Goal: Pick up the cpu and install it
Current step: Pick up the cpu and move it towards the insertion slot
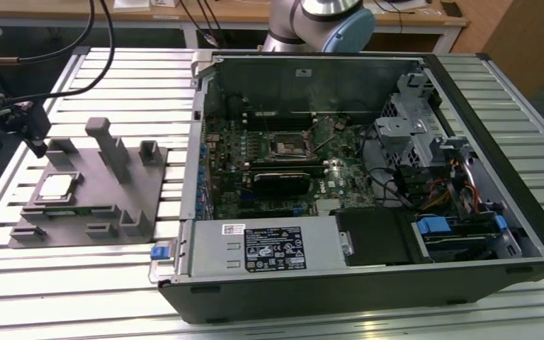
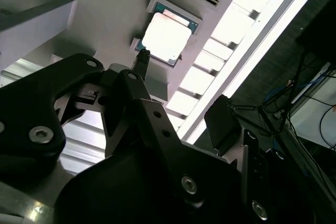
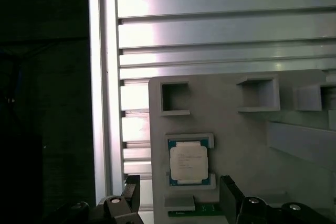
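Plainly, we are at the start: at the exterior view's left our end effector hovers, fingers spread, over the grey tray, where the cpu lies ungripped. Rightward, the socket inside the open computer case looks empty to us.

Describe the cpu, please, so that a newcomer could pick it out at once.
On the exterior view's left of the open computer case lies a grey tray with upright posts. The cpu sits flat in a shallow recess of it: a small square chip, its pale silvery top the only bright surface on that tray.
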